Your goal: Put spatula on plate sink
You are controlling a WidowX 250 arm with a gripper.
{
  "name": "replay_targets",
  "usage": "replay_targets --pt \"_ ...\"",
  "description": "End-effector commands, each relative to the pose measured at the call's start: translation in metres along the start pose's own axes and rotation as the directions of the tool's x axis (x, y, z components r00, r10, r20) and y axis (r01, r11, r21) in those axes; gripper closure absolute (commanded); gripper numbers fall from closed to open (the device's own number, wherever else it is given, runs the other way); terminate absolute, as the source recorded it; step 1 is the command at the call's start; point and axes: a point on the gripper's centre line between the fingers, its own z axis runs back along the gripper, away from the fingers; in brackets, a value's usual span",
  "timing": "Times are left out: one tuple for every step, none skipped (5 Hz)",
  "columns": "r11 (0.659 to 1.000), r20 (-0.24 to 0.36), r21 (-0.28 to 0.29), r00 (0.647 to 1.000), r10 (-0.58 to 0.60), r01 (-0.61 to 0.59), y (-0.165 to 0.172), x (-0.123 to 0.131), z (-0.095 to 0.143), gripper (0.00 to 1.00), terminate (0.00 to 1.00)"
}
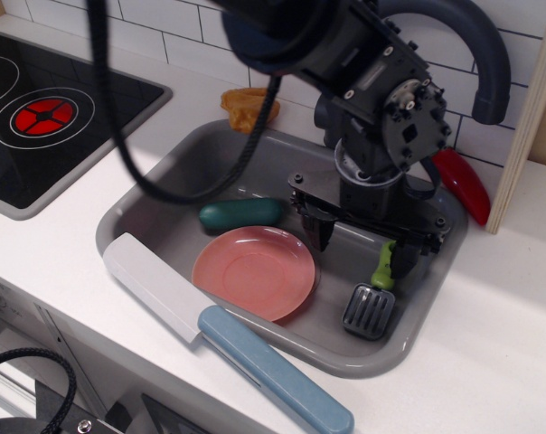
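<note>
The spatula (pixel 374 297) lies on the floor of the grey sink (pixel 188 163) at its right front corner, green handle pointing back, grey slotted head toward the front. The salmon-pink plate (pixel 253 270) sits flat in the sink to its left and holds nothing. My gripper (pixel 363 246) hangs open over the sink, jaws wide apart. Its right finger (pixel 406 259) stands just beside the green handle and its left finger (pixel 324 231) is near the plate's right rim. The spatula rests on the sink floor, apart from the plate.
A large knife with a white blade (pixel 154 284) and blue handle (pixel 277 370) lies along the sink's front rim. A dark green vegetable (pixel 240 213) lies behind the plate. The faucet (pixel 490 63), a red pepper (pixel 463 185), an orange toy (pixel 249 107) and the stove (pixel 47 113) surround the sink.
</note>
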Motion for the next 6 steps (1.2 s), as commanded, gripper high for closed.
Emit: replay_targets --pt "0.999 0.046 -0.040 0.999 -0.007 0.009 -0.004 0.018 -0.014 0.00 0.00" --pt "0.999 0.053 -0.032 0.999 0.001 0.001 -0.005 0.025 -0.023 0.00 0.00" --pt "0.999 0.046 -0.040 0.999 0.002 0.000 -0.005 0.028 -0.032 0.00 0.00" --pt "0.999 0.076 -0.053 0.997 -0.010 0.014 -0.008 0.031 -0.037 0.00 0.00" --pt "0.999 0.078 -0.038 0.997 -0.018 0.021 -0.009 0.029 -0.045 0.00 0.00" --pt "0.999 0.072 -0.032 0.997 -0.014 0.016 -0.010 0.032 -0.052 0.00 0.00"
